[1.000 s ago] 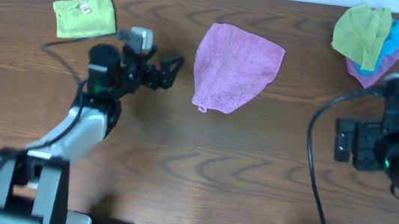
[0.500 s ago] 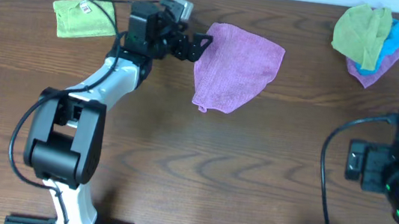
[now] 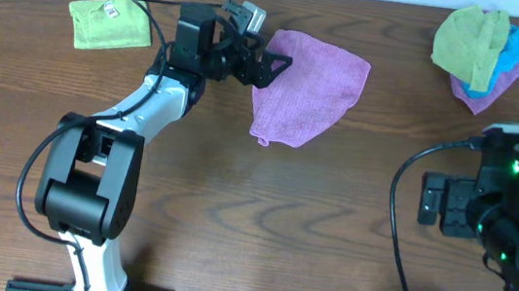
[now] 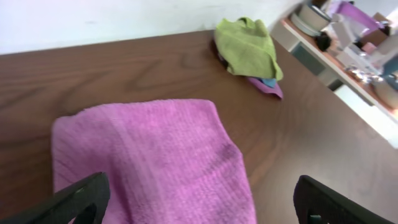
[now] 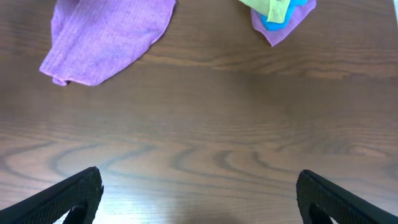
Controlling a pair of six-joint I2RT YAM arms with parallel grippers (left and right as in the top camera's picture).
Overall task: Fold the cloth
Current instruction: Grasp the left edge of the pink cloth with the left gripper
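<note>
Moved: my left gripper [image 3: 270, 66] has swung over from the left side and is now at the upper-left edge of the cloth [image 3: 307, 87]. The right arm shuffled a bit too.
Left jaws: spread wide, nothing in them yet.
Right gripper [image 5: 199, 198]: also wide and empty, over bare table [image 5: 205, 124], well apart from the cloth.
Next bit: I'd drop low and pinch just that top-left corner, one layer only, then carry it across.
Cloth: mauve, fuzzy and rumpled, at the table's far middle. It looks loosely doubled already and tapers toward its near-left corner.
</note>
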